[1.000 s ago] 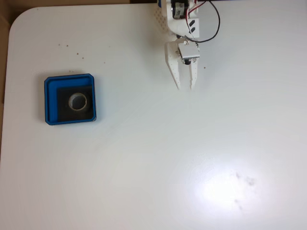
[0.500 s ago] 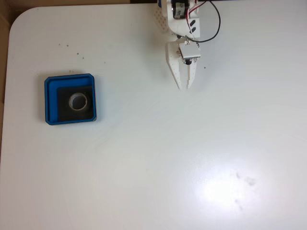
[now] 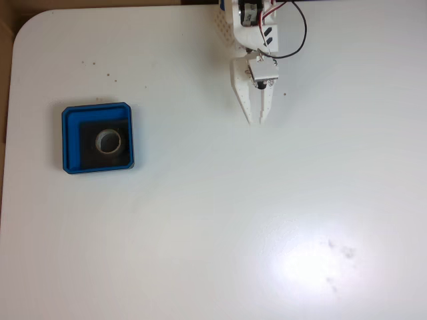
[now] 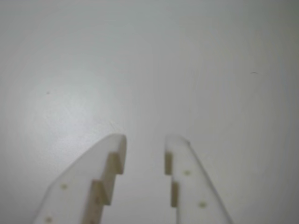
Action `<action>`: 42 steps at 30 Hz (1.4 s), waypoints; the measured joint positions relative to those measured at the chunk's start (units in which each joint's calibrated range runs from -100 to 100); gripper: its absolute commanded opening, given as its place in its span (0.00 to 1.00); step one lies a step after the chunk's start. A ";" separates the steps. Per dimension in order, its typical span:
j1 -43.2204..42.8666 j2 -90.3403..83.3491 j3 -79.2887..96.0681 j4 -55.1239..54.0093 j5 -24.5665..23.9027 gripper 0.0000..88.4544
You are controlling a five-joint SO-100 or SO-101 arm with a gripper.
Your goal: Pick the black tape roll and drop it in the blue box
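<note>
The black tape roll (image 3: 108,141) is already lying inside the blue box (image 3: 69,137), sitting on its dark floor toward nine o'clock on the white table (image 3: 213,220). The tool (image 3: 259,121) is hanging near twelve o'clock, well apart from the box. A second ago its fingers were spread; they have since been drawing together and are now standing narrow, with a small empty gap between them in the wrist view (image 4: 145,142), gripping nothing. Judging from this, the drop is done and the arm is settling into rest.
</note>
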 measured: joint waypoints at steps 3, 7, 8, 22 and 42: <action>0.00 0.00 0.00 0.00 0.00 0.02; 0.00 -2.20 0.00 -0.08 0.00 0.02; 0.00 -2.62 0.00 -0.08 0.00 0.02; 0.30 -3.13 0.09 -7.14 -0.17 0.02; 0.30 -3.13 0.09 -7.31 0.17 0.02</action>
